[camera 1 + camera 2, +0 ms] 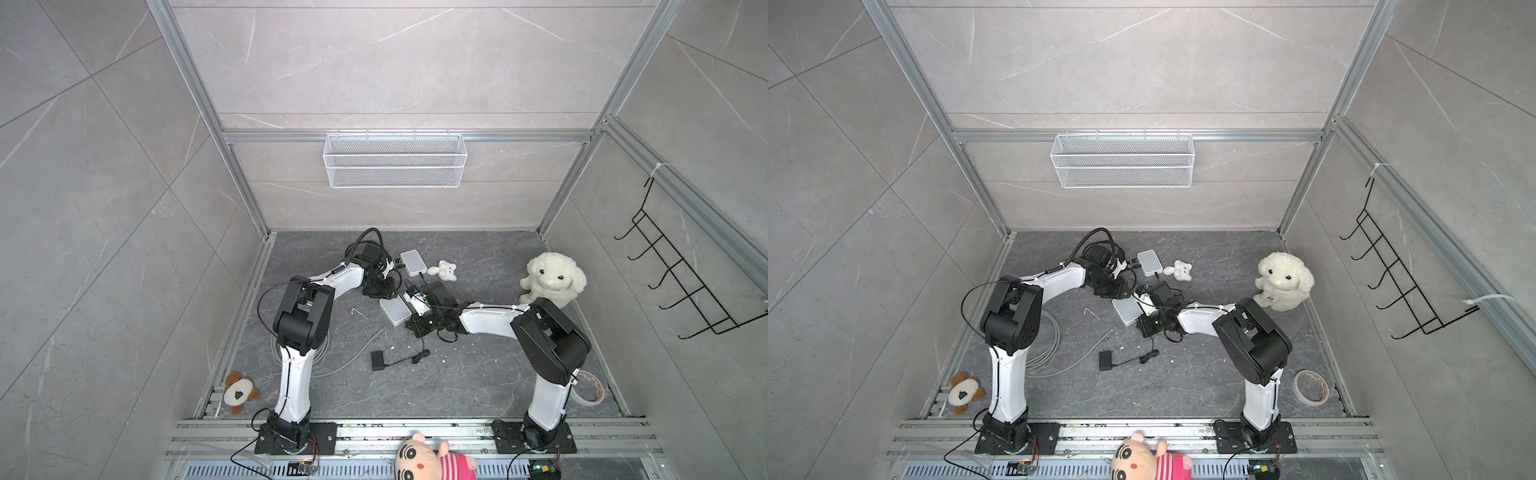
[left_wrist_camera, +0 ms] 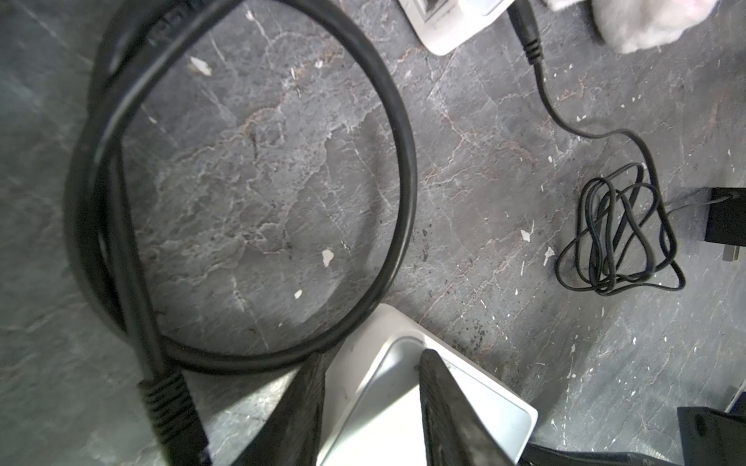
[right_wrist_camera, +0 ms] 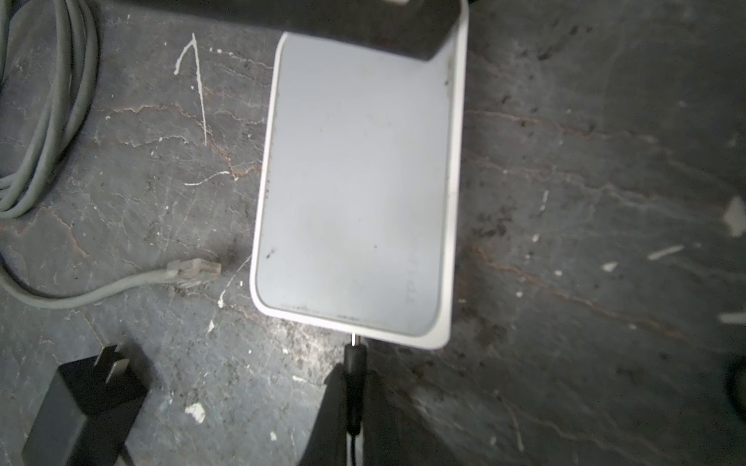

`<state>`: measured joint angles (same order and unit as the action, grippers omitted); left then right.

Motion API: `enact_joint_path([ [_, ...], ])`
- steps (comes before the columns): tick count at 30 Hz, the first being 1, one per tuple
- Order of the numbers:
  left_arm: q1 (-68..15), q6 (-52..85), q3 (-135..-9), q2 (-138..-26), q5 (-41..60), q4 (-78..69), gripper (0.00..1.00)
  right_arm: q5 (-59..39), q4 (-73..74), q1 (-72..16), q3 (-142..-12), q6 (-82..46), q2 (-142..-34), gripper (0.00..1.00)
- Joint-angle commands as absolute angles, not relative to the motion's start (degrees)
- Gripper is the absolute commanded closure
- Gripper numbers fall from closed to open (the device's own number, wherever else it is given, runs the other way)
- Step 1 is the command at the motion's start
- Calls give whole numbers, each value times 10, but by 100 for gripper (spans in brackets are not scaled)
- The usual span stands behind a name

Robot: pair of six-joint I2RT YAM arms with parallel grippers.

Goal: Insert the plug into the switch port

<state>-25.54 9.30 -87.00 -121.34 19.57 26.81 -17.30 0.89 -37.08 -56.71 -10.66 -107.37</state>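
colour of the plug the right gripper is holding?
Black plug, metal tip; clearest in the right wrist view.

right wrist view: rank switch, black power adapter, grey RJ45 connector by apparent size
1. switch, largest by far.
2. black power adapter, cut off by the frame edge, so only its visible part counts.
3. grey RJ45 connector, smallest.

Open floor (image 1: 478, 374) lies near the front; 2 switches (image 1: 395, 311) (image 1: 413, 262), a black adapter (image 1: 377, 360) and cable bundle (image 1: 420, 356) crowd the middle.
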Motion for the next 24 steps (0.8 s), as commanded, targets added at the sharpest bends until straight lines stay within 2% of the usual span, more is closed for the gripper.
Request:
enact_joint_path([
  [1, -264, 71, -862, -1214, 172, 313, 59, -158, 33, -358, -558, -129, -1084, 94],
  [24, -284, 24, -891, -1265, 154, 365, 60, -207, 37, -350, -575, -63, -1080, 95],
])
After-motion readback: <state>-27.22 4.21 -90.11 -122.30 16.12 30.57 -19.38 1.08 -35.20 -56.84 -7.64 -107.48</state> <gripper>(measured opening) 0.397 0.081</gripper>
